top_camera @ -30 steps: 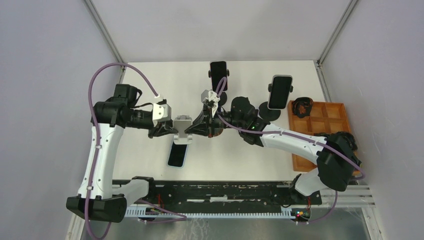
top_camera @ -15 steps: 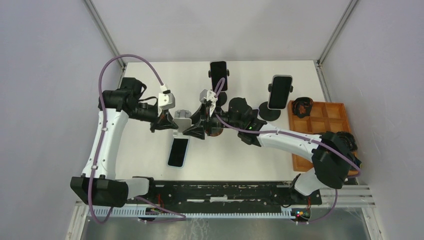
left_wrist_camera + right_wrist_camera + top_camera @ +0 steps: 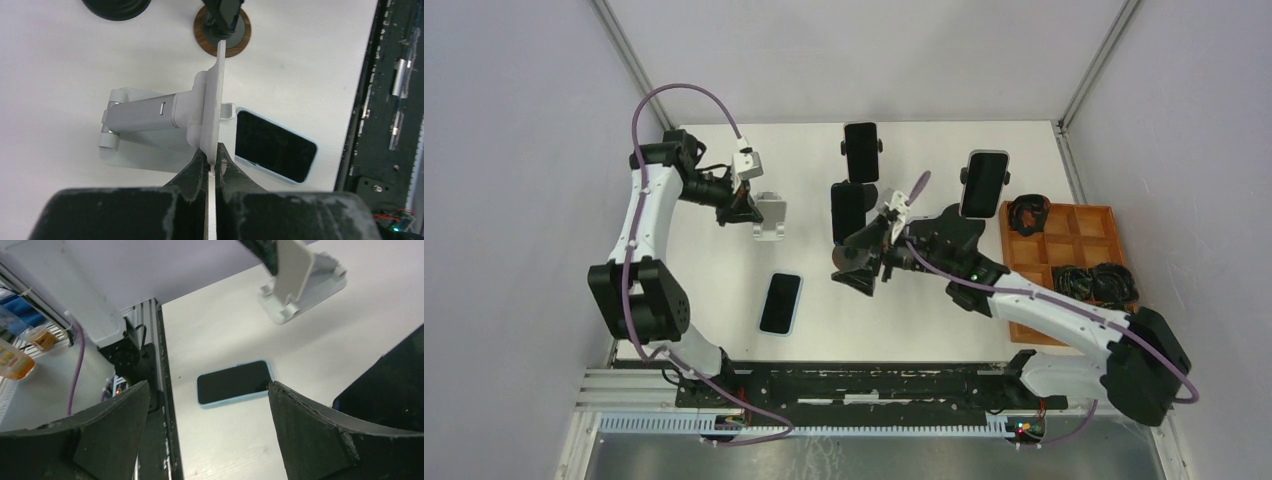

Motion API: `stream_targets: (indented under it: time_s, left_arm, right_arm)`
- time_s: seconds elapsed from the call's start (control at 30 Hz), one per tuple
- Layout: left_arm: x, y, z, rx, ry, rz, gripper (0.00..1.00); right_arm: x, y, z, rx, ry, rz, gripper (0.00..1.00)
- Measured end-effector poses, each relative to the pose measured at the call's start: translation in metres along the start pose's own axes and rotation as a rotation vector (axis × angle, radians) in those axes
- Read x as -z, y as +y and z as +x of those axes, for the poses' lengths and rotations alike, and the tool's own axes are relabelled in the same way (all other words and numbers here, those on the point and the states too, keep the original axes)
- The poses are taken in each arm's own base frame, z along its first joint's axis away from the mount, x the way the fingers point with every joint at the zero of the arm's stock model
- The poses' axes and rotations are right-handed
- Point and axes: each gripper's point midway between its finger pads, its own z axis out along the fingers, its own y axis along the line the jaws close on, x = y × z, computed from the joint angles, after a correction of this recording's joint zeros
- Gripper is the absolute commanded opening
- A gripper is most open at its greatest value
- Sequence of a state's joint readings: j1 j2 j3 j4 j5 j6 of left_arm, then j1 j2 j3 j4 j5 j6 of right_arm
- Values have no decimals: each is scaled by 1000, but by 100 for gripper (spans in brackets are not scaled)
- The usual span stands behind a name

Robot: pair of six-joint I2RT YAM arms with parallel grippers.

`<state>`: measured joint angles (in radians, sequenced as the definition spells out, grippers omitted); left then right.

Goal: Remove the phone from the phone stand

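Left claw (image 3: pixel 215 162) is pinched on the white stand (image 3: pixel 150 112) near the left edge of the bench (image 3: pixel 714 290) — right claw (image 3: pixel 208 386) gapes wide — and the blue-cased phone (image 3: pixel 780 302) lies flat toward the near edge.

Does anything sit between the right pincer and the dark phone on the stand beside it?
Nothing visible. The open right pincer is next to the dark phone; the white stand in the left pincer is clear of it.

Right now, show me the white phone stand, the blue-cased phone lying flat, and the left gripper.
white phone stand (image 3: pixel 145 109), left wrist view, on its hinged arm.
blue-cased phone (image 3: pixel 781 302), top external view, screen centre.
left gripper (image 3: pixel 216 161), left wrist view, midway between its shut fingertips.
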<state>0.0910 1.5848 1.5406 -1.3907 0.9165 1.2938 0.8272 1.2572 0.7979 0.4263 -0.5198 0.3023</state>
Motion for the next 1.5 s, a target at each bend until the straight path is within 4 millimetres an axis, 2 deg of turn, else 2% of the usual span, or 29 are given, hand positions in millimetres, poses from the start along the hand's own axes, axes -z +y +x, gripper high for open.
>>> stream_targets:
  time_s: [0.1, 0.13, 0.3, 0.47, 0.63, 0.8, 0.9, 1.03, 1.17, 1.27, 1.33, 1.37, 1.43, 1.5]
  left_arm:
    - [-13, 28, 11, 7, -3, 1, 2]
    - [-18, 39, 13, 13, -8, 7, 2]
    - [-39, 80, 24, 18, -35, 18, 2]
    - [-56, 108, 36, 19, -52, 9, 2]
    - [-67, 124, 48, 25, -49, -4, 2]
    - [-74, 135, 65, 43, -48, -9, 3]
    - [-78, 146, 81, 85, -43, -1, 5]
    - [-81, 161, 97, 106, -29, -9, 11]
    - [-81, 164, 101, 112, -24, -13, 20]
    - [-80, 167, 99, 101, -24, -20, 39]
    - [-79, 169, 97, 93, -24, -25, 43]
    - [-78, 170, 96, 89, -24, -29, 51]
    - [-77, 172, 95, 83, -22, -35, 59]
    - [-75, 174, 95, 79, -18, -42, 60]
  right_arm:
    - [26, 10, 20, -36, -9, 24, 98]
    - [36, 10, 33, -56, -3, 47, 98]
    - [44, -2, 56, -104, 44, 130, 98]
    - [50, -10, 59, -110, 42, 201, 98]
    - [50, -19, 72, -111, 78, 271, 98]
    - [44, -50, 94, -95, 180, 393, 98]
    - [27, -73, 84, -78, 208, 443, 98]
    - [11, -104, 59, -65, 177, 490, 98]
    - [4, -126, 52, -66, 170, 524, 98]
    - [3, -136, 59, -77, 185, 539, 98]
    - [2, -140, 69, -87, 205, 545, 98]
    - [2, -141, 73, -90, 214, 548, 98]
    - [2, -145, 79, -95, 227, 557, 98]
    - [2, -147, 79, -95, 225, 561, 98]
